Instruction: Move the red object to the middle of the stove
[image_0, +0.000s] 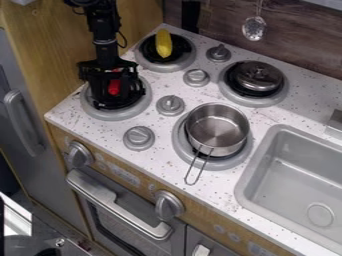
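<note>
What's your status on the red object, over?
Gripper over front-left burner. Red object at the gripper, grip unclear. Knobs near the stove's middle, possibly in the way.

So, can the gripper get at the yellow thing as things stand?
Probably yes: the yellow thing lies uncovered on the burner next to the gripper. One catch: the red object is at the gripper. Can't tell if it's held.
</note>
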